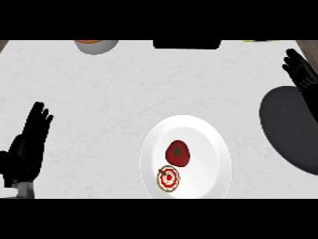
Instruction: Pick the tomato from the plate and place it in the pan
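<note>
White plate point(213, 140) holds tomato point(178, 152), seemingly between hands.

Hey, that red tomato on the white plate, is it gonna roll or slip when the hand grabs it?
Probably yes on rolling: the tomato looks round and sits free on the smooth white plate, so a nudge could send it toward the small round item beside it. Its glossy skin may be slippery. It's likely soft, so worth closing gently.

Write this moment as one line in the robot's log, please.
tomato: on plate | pan: holds nothing | left hand: open, resting | right hand: open, above pan
</note>
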Robot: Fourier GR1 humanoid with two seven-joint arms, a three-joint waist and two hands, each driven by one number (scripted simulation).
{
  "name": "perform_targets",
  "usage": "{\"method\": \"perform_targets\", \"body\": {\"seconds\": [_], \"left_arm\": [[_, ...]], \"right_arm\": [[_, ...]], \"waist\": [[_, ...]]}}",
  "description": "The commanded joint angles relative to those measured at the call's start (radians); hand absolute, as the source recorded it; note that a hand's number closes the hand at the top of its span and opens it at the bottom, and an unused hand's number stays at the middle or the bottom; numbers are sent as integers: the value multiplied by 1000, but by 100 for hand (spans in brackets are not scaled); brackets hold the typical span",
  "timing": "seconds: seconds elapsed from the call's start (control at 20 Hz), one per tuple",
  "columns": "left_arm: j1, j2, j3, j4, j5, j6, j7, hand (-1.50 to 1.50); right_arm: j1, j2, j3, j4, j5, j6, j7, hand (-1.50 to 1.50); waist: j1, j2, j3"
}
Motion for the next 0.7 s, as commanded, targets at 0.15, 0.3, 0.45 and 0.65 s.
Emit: {"method": "perform_targets", "body": {"seconds": [0.15,0.3,0.45,0.65], "left_arm": [[-38,-31,-110,-76,-59,-47,-64,0],[-62,-63,-160,-54,-61,-71,-74,0],[-65,-93,-183,-37,-77,-64,-97,0],[-20,-129,-246,-56,-135,-42,-129,0]], "right_arm": [[0,233,80,-220,-47,-88,-18,150],[70,61,104,-162,229,-219,54,150],[351,290,122,-358,136,-345,-86,-150],[537,244,272,-581,301,-367,-58,-150]], "waist": [[-5,3,12],[-71,-2,1],[-63,2,11],[-28,6,10]]}}
